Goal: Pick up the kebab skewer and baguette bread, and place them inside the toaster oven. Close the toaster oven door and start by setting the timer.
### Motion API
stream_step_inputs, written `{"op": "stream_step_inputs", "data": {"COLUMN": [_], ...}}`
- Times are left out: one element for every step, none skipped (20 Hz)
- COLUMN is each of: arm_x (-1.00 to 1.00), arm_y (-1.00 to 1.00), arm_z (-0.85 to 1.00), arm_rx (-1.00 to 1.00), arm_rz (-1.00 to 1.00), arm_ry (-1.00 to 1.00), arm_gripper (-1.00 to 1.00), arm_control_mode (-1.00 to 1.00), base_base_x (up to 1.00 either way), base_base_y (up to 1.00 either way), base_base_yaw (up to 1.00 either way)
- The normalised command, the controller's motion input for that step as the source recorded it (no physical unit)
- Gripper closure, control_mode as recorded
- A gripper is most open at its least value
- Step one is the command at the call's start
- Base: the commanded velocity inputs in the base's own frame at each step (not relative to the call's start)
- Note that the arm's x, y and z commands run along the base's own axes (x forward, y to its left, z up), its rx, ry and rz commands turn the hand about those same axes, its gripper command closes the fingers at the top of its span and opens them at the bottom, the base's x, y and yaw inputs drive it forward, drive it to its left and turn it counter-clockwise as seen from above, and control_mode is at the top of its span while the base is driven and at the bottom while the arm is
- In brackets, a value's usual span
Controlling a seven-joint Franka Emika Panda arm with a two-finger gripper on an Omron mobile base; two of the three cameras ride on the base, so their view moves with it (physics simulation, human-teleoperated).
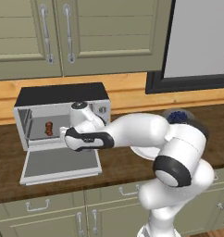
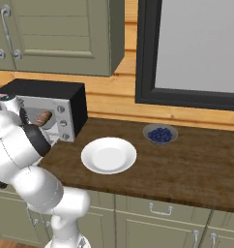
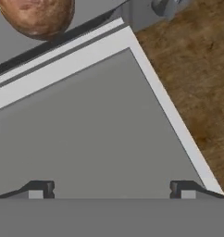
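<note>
Above the open toaster oven door (image 3: pixel 86 134) your gripper (image 3: pixel 111 190) hangs wide and empty; lift carelessly and you bump the baguette bread (image 3: pixel 37 16) inside.

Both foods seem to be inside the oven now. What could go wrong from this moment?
1. The open gripper hangs just above the lowered toaster oven door; lifting the door with the hand there could trap it.
2. The baguette bread lies close to the oven's front edge, so the closing door might push it.
3. The white plate sits near the arm and could be knocked.
</note>
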Motion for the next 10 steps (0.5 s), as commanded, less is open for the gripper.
{"op": "stream_step_inputs", "data": {"arm_x": [0.4,0.38,0.45,0.46,0.46,0.49,0.47,0.49,0.51,0.53], "arm_y": [0.1,0.21,0.21,0.24,0.24,0.18,0.15,0.08,0.05,0.0], "arm_z": [-0.26,-0.29,-0.26,-0.27,-0.34,-0.35,-0.26,-0.11,-0.06,-0.05], "arm_rx": [0.01,0.0,0.0,0.01,0.01,0.0,0.0,0.0,0.0,0.0], "arm_rz": [-0.23,-0.22,-0.2,-0.19,-0.18,-0.18,-0.18,-0.19,-0.19,-0.19], "arm_ry": [0.0,0.0,0.0,0.0,0.0,0.0,0.0,-0.01,-0.01,0.0], "arm_gripper": [-1.0,-1.0,-1.0,-1.0,-1.0,-1.0,-1.0,-1.0,-1.0,-1.0], "arm_control_mode": [-1.0,-1.0,-1.0,-1.0,-1.0,-1.0,-1.0,-1.0,-1.0,-1.0], "base_base_x": [0.0,0.0,0.0,0.0,0.0,0.0,0.0,0.0,0.0,0.0], "base_base_y": [0.0,0.0,0.0,0.0,0.0,0.0,0.0,0.0,0.0,0.0], "base_base_yaw": [0.0,0.0,0.0,0.0,0.0,0.0,0.0,0.0,0.0,0.0]}}
